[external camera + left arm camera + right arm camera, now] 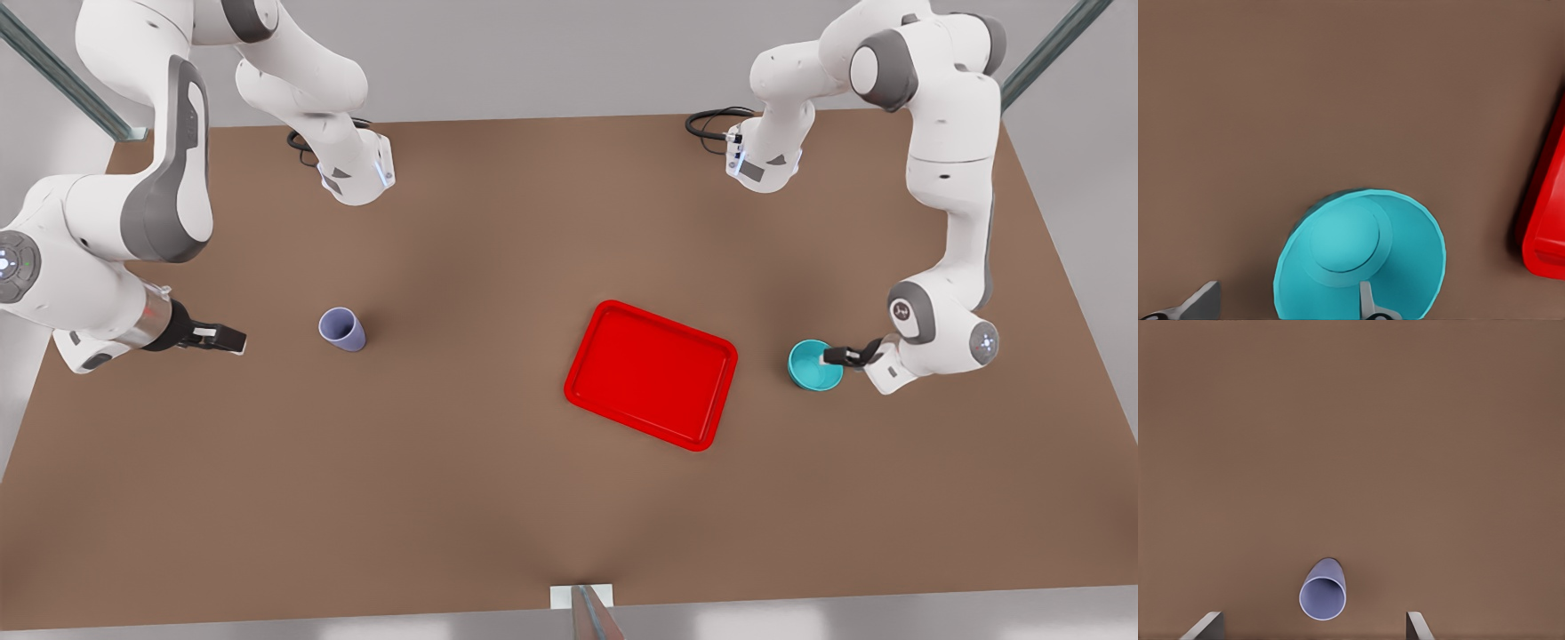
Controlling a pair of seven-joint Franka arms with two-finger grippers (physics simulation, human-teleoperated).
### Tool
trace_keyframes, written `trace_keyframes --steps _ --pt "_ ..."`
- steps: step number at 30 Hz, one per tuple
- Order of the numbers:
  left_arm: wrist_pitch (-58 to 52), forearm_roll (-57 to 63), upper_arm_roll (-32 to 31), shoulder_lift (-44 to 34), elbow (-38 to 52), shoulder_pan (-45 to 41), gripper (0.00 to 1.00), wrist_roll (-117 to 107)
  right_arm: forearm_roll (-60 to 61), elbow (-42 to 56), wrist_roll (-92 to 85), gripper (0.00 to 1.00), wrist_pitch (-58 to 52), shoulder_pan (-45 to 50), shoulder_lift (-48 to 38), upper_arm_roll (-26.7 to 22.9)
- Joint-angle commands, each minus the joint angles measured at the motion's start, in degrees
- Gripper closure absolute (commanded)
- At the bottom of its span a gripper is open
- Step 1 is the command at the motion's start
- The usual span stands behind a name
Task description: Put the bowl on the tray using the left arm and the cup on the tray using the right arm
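The teal bowl (813, 366) stands on the brown table just off the front view's right of the red tray (653, 373). My left gripper (840, 356) is open and straddles the bowl's rim: one finger (1368, 301) is inside the bowl (1358, 257), the other finger (1201, 303) outside it. The tray's edge (1546, 220) shows beside the bowl. The lavender cup (342, 329) stands upright at the front view's left. My right gripper (233, 339) is open, high and well above the cup (1323, 595), which lies ahead between its fingertips (1418, 628).
Black cables (711, 124) lie at the back of the table by the arm bases. A metal post (587, 613) rises at the table's front edge. Bare brown table separates the cup from the tray.
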Motion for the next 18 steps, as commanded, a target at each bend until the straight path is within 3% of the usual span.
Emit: trace_keyframes --steps 1,3,5,6,7,13,18 --pt "0.0 -0.7 0.0 0.2 0.0 0.0 0.00 0.0 0.0 0.0 0.0 0.00 0.0 0.0 0.0 0.0" --pt "0.1 -0.7 0.0 1.2 0.2 0.0 0.00 0.0 0.0 0.0 0.0 0.00 -0.1 0.0 0.0 0.0" --pt "0.7 -0.7 0.0 1.7 0.4 0.0 0.30 -0.1 0.0 0.0 0.0 0.00 -0.1 -0.1 0.0 0.0" --pt "0.7 -0.7 -0.1 1.7 0.4 0.0 0.55 -0.4 0.0 0.0 -0.1 0.00 -0.1 -0.1 0.0 0.0" --pt "0.7 -0.7 0.0 1.8 0.4 0.0 0.66 -0.6 0.0 0.0 -0.1 0.00 -0.1 -0.1 0.0 0.0" --pt "0.7 -0.7 0.0 2.5 0.5 0.0 0.78 -0.8 0.0 0.0 -0.1 0.00 -0.1 -0.1 0.0 0.0" --pt "-0.3 -0.6 -0.1 2.6 1.4 -0.2 0.79 -2.2 0.0 0.0 -0.1 0.00 -0.1 -0.1 0.0 0.0"
